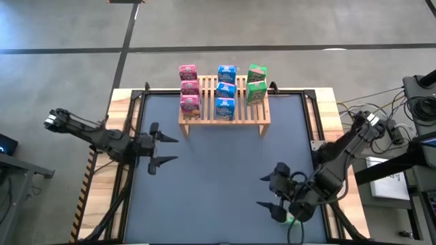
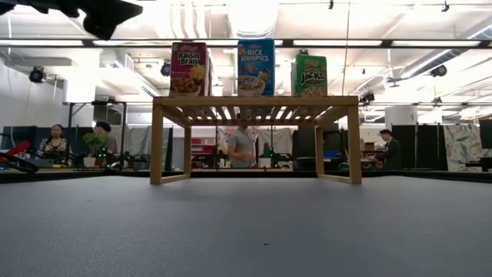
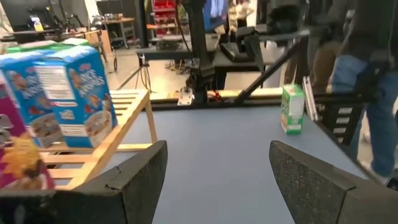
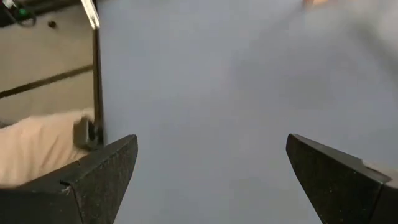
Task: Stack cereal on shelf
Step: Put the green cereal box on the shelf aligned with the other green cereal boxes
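Observation:
The wooden slatted shelf (image 1: 225, 117) stands at the table's far middle. On its top stand three rows of cereal boxes: three pink (image 1: 189, 88), three blue (image 1: 225, 90) and two green (image 1: 257, 83). Another green box (image 3: 292, 109) stands upright on the blue mat near the right edge; in the high view only a green bit (image 1: 292, 219) shows under my right arm. My left gripper (image 1: 176, 149) hovers open at the table's left, pointing right. My right gripper (image 1: 261, 190) hovers open at the near right, above the mat, nothing between its fingers (image 4: 106, 168).
The blue mat (image 1: 218, 177) lies bare between the two grippers and in front of the shelf. A black frame (image 1: 313, 116) borders the mat, with wooden table rim outside it. People and desks show in the room beyond the far edge.

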